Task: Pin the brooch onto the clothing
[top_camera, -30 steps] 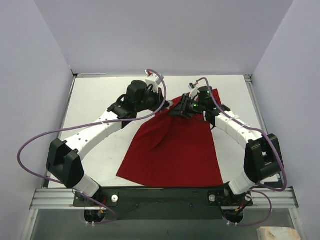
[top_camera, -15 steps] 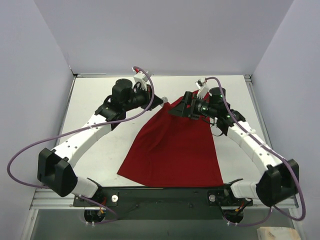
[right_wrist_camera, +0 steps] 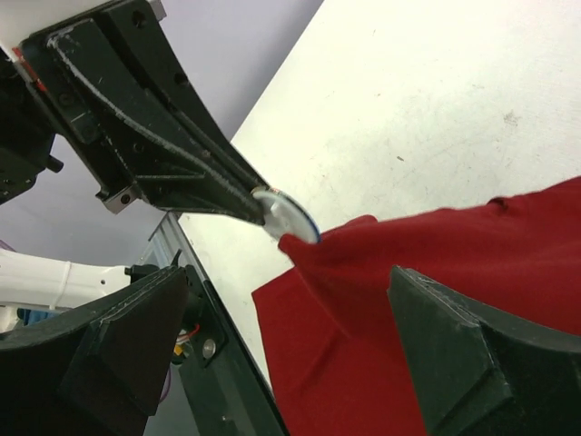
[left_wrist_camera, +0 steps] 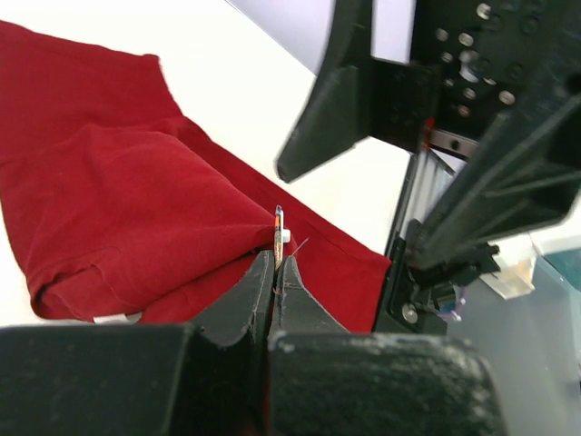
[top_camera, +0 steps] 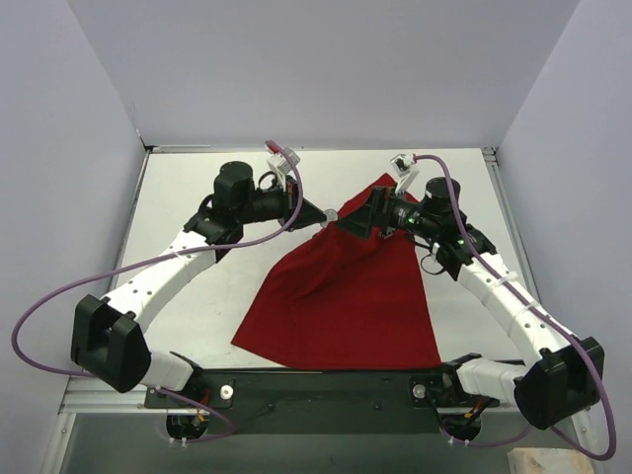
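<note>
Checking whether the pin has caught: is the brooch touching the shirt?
Touching. The right wrist view shows the shirt drawn into a peak meeting the brooch held by the left end effector.

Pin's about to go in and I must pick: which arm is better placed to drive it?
Left. The left claw is shut on the brooch, whose edge meets a raised peak of the shirt. The right claw is open, straddling it without gripping.

White arms [top_camera: 163,275], black joints [top_camera: 103,339], purple cables [top_camera: 69,287]
</note>
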Action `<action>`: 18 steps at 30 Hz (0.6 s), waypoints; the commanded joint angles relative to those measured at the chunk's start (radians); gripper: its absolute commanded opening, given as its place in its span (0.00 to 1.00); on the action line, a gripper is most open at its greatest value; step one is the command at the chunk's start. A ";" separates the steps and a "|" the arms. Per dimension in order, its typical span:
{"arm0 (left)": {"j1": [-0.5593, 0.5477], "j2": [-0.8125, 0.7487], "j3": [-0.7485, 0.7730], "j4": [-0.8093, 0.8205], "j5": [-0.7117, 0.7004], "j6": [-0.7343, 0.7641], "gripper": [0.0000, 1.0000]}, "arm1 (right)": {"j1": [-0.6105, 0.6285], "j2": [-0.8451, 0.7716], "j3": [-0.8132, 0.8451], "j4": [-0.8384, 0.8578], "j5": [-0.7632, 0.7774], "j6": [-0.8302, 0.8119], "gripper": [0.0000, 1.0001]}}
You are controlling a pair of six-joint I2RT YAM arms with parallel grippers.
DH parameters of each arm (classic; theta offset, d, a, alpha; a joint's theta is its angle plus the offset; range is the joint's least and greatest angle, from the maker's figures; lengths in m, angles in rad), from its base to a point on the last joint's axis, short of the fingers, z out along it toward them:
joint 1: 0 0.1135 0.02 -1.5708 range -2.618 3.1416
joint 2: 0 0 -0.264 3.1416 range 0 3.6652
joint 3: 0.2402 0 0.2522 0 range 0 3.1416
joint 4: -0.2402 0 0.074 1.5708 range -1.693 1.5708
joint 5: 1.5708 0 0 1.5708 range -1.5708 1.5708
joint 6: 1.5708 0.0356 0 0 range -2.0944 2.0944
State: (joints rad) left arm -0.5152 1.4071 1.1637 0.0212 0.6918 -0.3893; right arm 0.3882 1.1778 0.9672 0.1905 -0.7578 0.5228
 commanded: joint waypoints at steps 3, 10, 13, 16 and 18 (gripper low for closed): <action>0.012 -0.063 -0.016 0.098 0.127 0.001 0.00 | 0.006 0.052 -0.004 0.168 -0.074 0.049 0.94; 0.032 -0.063 -0.042 0.164 0.195 -0.052 0.00 | 0.006 0.066 -0.045 0.361 -0.169 0.152 0.77; 0.035 -0.051 -0.044 0.187 0.215 -0.077 0.00 | 0.009 0.063 -0.059 0.412 -0.207 0.195 0.72; 0.037 -0.043 -0.042 0.204 0.227 -0.091 0.00 | 0.011 0.043 -0.079 0.458 -0.229 0.229 0.71; 0.037 -0.039 -0.042 0.210 0.227 -0.100 0.00 | 0.017 0.029 -0.078 0.434 -0.229 0.218 0.71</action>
State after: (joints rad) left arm -0.4870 1.3754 1.1091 0.1246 0.8680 -0.4538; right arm 0.3939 1.2476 0.9001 0.5091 -0.9215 0.7200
